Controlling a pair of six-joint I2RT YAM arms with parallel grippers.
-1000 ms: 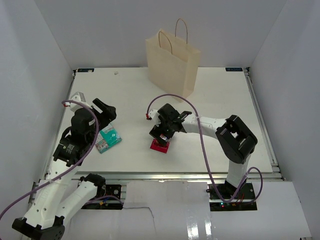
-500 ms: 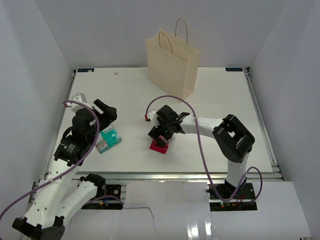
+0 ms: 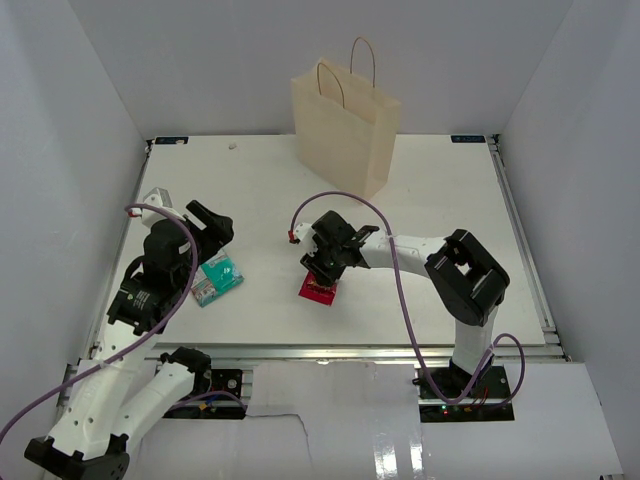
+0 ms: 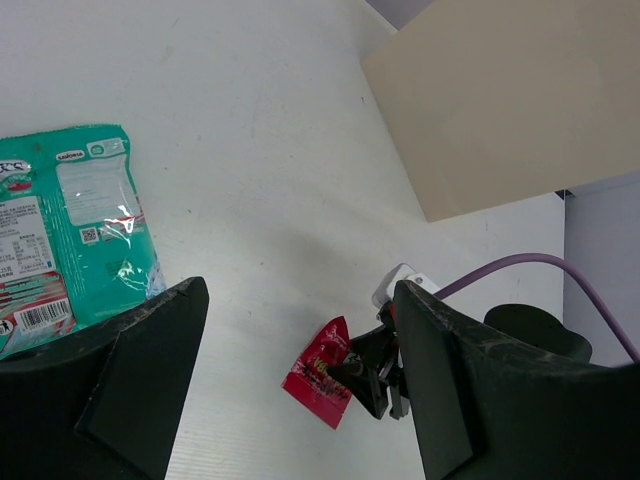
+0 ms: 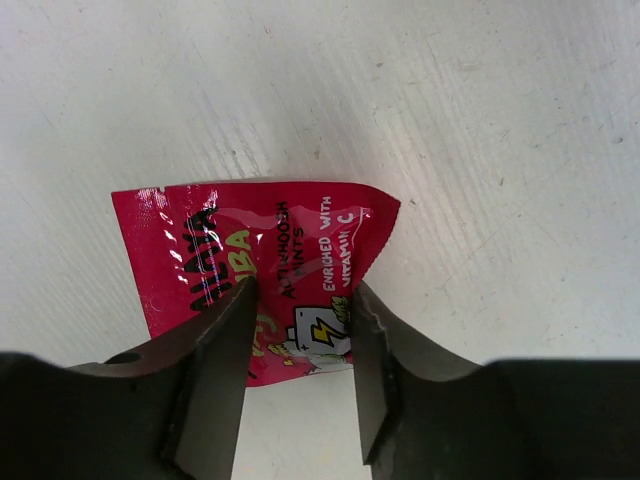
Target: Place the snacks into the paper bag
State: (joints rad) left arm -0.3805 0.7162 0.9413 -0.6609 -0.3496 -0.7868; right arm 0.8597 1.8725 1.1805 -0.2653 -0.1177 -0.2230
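Observation:
A small red-pink sachet point(image 3: 318, 289) lies on the white table near the middle; it also shows in the left wrist view point(image 4: 322, 376). My right gripper point(image 3: 322, 272) is down on it, its jaws pinching the sachet point(image 5: 270, 250) so that the foil buckles between the fingers point(image 5: 302, 300). A teal-and-white pack point(image 3: 217, 278) lies flat at the left, and my left gripper point(image 3: 212, 224) hangs open high above and behind it with nothing between its fingers point(image 4: 298, 290). The pack point(image 4: 75, 230) is left of those fingers. The paper bag point(image 3: 345, 125) stands upright at the back.
White walls enclose the table on three sides. A metal rail point(image 3: 350, 350) runs along the near edge by the arm bases. The right arm's purple cable point(image 3: 400, 270) loops above the table. The paper bag's side point(image 4: 510, 100) fills the left wrist view's upper right.
The right gripper's jaws have come together from wide open onto the red-pink sachet, which now buckles and tilts. The left arm has barely moved.

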